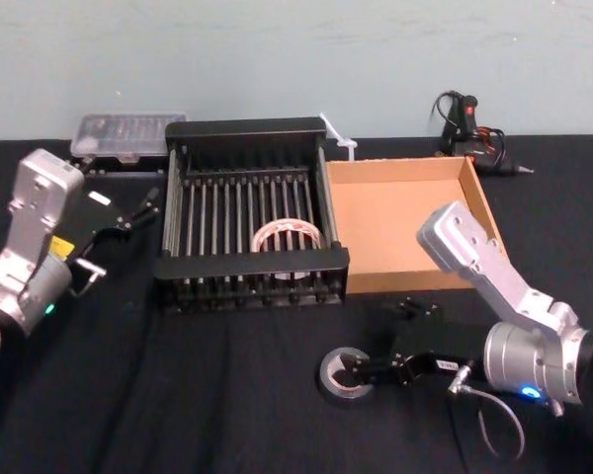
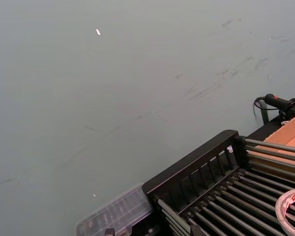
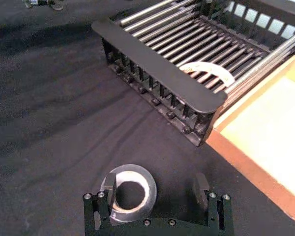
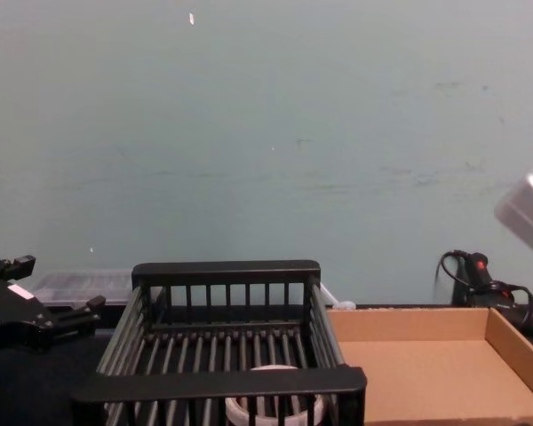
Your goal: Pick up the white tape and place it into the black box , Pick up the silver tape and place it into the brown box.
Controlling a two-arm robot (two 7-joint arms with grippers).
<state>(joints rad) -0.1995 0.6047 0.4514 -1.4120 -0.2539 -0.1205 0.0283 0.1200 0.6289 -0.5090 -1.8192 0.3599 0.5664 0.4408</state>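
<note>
The step in hand is the grasp of the silver tape (image 3: 148, 183), which lies flat on the black cloth (image 1: 227, 395) in front of the two boxes. The right gripper (image 3: 155, 182) is low over it with its fingers spread. In the right wrist view one finger (image 3: 109, 189) is still above the roll's wall and the other stands apart on the far side of the roll. It is not clear whether the near finger will come down in the hole or outside it.

To do it well, the gripper should probably be centred so the roll is evenly between the fingers, then close firmly and lift straight up. A grip on one side only could tip the roll or push it across the cloth.

The black box (image 1: 247, 128) holds the white tape (image 1: 287, 226), lying flat on the bars near the front wall. The brown box (image 1: 395, 217), touching the black one on the right, is empty. The left gripper (image 1: 141, 210) waits beside the black box with its fingers spread and holds nothing.
</note>
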